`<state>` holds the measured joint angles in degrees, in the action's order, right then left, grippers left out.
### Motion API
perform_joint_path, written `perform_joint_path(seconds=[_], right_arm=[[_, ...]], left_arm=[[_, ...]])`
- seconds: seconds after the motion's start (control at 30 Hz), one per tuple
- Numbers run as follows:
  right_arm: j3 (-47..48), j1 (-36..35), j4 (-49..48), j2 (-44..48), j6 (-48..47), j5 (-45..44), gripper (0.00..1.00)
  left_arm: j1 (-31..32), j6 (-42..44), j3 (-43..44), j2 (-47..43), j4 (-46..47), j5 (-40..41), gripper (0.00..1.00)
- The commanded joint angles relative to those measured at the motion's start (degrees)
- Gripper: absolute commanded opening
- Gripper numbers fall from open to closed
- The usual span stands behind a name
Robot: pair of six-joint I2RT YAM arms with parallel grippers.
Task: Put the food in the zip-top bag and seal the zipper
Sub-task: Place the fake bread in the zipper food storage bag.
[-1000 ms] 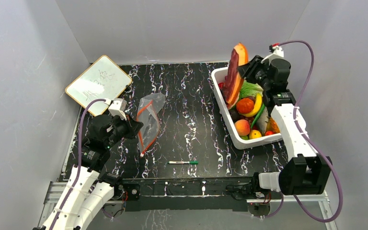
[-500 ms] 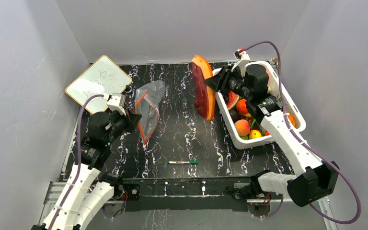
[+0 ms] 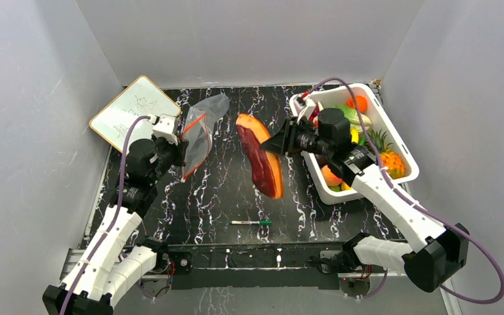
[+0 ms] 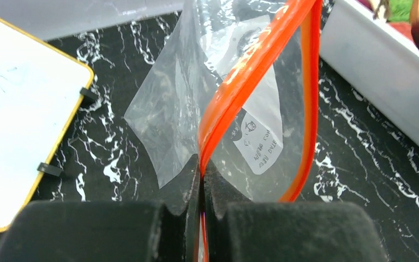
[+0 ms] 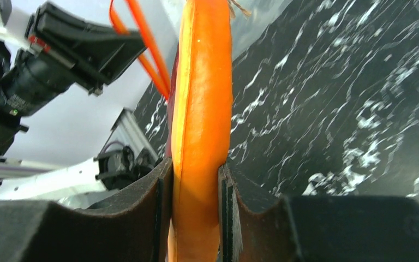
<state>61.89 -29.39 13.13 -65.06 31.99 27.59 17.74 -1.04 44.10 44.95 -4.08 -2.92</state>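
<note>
The left gripper point(image 4: 202, 174) has its jaws pressed together on the zipper point(image 4: 251, 71), pinching the orange-red strip where its two sides meet. Above the jaws the strip parts into an open loop, and the clear zip-top bag point(image 3: 200, 128) hangs up and away from them, lifted off the table point(image 3: 236, 190). The whiteboard point(image 3: 134, 111) lies on the outer side of this gripper, propped against the wall. The right gripper point(image 5: 196, 185) is clamped on a long orange-and-red food slice point(image 3: 260, 164), one pad on each flat face. The slice sticks out beyond the fingertips, held edge-up in the air. It sits between the bag and the white tub point(image 3: 333, 195), near the bag's mouth but apart from it, with the left arm point(image 5: 60, 60) just behind the orange loop in the right wrist view. Behind the right gripper the tub holds the other toy fruits point(image 3: 361, 104). A marker pen point(image 3: 250, 223) lies on the table below both grippers, near the arm bases.
</note>
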Motion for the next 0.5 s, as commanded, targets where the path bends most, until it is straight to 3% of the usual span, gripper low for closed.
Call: perform_joint_path(seconds=[0.0,0.47], right_arm=[[-2.28,-4.52,-3.09,-0.42,3.93,3.02,0.00],[-3.30,-17.88,-8.09,-8.19,9.42,2.91,0.00]], left_arm=[[-0.23,-0.75,-3.18,1.27,0.99,-0.40,0.00],[-0.15,-4.88,-5.64,5.00,-0.06,-6.83,0.00]])
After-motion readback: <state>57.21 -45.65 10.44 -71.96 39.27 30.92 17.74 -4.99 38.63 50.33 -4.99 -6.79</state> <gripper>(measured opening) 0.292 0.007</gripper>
